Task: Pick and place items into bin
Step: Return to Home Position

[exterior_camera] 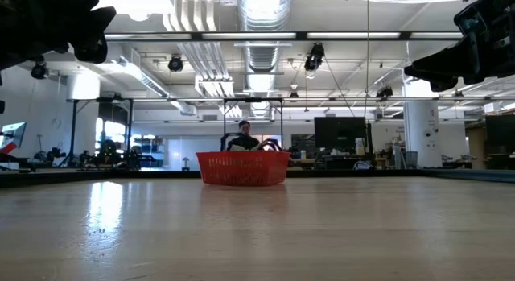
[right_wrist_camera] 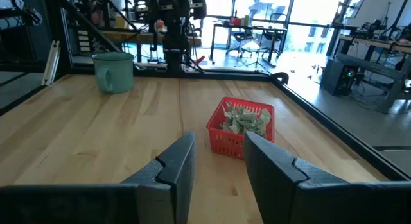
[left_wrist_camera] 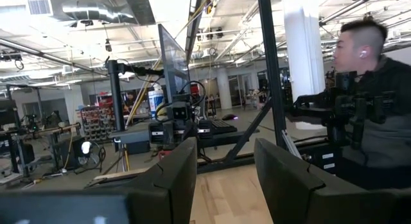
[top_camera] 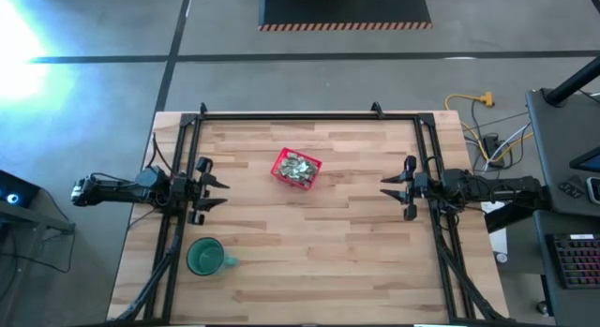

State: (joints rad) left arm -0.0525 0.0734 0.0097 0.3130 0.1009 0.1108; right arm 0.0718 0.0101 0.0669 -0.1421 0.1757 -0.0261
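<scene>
Red mesh basket (right_wrist_camera: 226, 142), pale green-and-white packets (right_wrist_camera: 244, 120), green mug (right_wrist_camera: 114, 71) — light planked-wood table (right_wrist_camera: 96, 134).

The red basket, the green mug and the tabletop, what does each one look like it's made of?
Red basket: likely moulded plastic, slightly glossy; its walls are a fine perforated mesh.
Green mug: probably glazed ceramic or enamel, smooth with a soft sheen; can't tell which.
Tabletop: wood, joined light strips with visible grain, satin finish reflecting ceiling lights in the low view.

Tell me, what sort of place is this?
Probably a robotics lab in an open industrial hall: exposed ceiling ducts, cluttered electronics benches, and a wooden table flanked by the idle left gripper and right gripper.
</scene>
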